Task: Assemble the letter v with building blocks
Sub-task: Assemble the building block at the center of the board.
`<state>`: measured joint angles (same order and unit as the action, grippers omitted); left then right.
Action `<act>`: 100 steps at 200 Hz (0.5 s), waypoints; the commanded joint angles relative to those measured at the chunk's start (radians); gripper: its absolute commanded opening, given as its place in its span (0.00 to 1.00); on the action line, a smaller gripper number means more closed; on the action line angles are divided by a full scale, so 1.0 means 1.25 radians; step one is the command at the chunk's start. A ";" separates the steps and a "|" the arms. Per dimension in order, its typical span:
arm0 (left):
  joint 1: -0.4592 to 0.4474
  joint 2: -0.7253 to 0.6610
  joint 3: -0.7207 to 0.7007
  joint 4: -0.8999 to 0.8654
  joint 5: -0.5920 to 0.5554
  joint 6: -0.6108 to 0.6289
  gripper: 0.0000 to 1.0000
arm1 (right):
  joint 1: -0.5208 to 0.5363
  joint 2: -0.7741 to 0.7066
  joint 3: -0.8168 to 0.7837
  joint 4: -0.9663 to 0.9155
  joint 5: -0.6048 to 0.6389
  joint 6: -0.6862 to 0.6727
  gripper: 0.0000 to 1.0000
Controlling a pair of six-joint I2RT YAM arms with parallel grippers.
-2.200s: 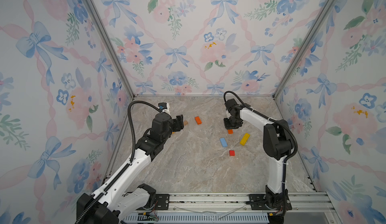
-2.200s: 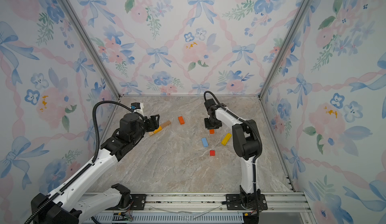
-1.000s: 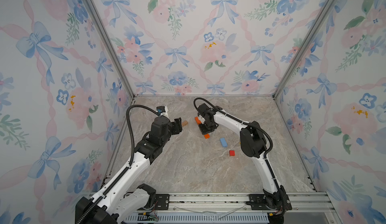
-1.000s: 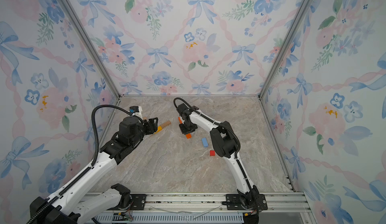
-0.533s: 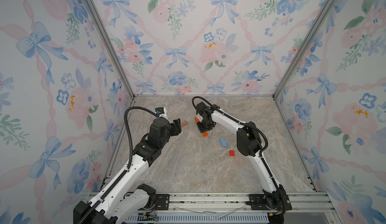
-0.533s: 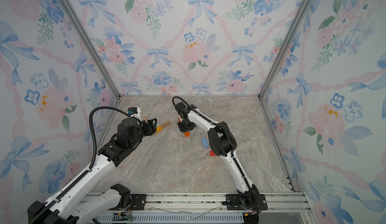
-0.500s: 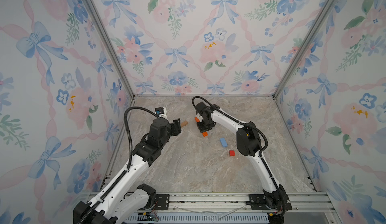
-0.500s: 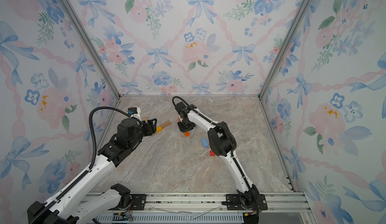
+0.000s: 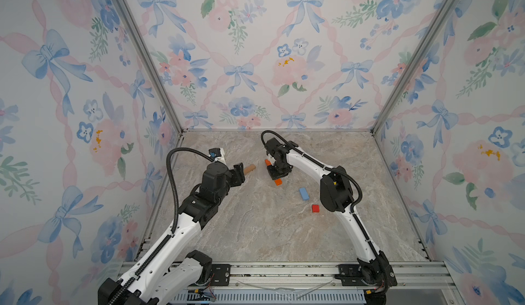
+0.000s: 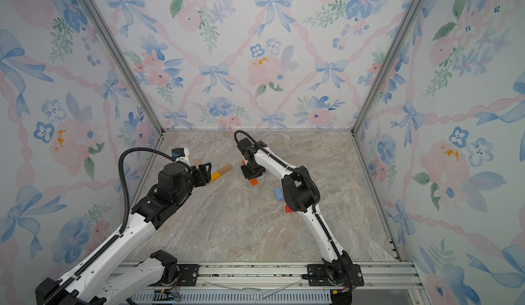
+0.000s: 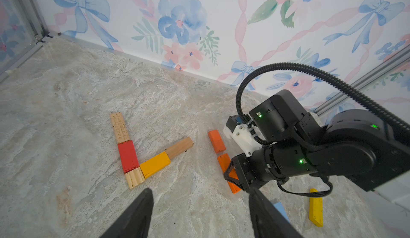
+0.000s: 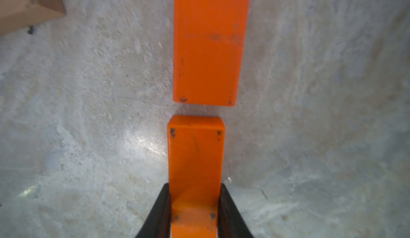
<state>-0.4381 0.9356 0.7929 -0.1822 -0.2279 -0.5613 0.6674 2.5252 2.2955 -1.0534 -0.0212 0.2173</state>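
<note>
The right hand (image 12: pixel 194 189) is pinched narrow on an orange block (image 12: pixel 195 154), 1 finger on each long side. A 2nd orange block (image 12: pixel 208 44) lies just beyond it, in line, with a small gap between them. The left hand (image 11: pixel 199 197) stands wide and empty over the left side of the table. There 5 blocks make a V: engraved wood bar (image 11: pixel 119 127), red block (image 11: pixel 128 156), ribbed wood piece (image 11: pixel 134 177), yellow block (image 11: pixel 155 164), plain wood bar (image 11: pixel 179 147).

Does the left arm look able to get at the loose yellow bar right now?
Probably not. The yellow bar lies beneath the right arm, whose elbow hides it in both top views; the open left end effector would have to reach in under that arm.
</note>
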 commanded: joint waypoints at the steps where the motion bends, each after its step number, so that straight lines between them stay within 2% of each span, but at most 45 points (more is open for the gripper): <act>1: 0.004 -0.010 -0.010 -0.008 -0.010 -0.012 0.70 | -0.005 0.042 0.030 -0.034 0.006 0.008 0.08; 100: 0.006 -0.006 -0.013 -0.008 -0.008 -0.018 0.70 | -0.020 0.062 0.068 -0.055 0.010 0.021 0.08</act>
<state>-0.4381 0.9356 0.7876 -0.1825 -0.2279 -0.5762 0.6567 2.5576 2.3566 -1.0847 -0.0216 0.2276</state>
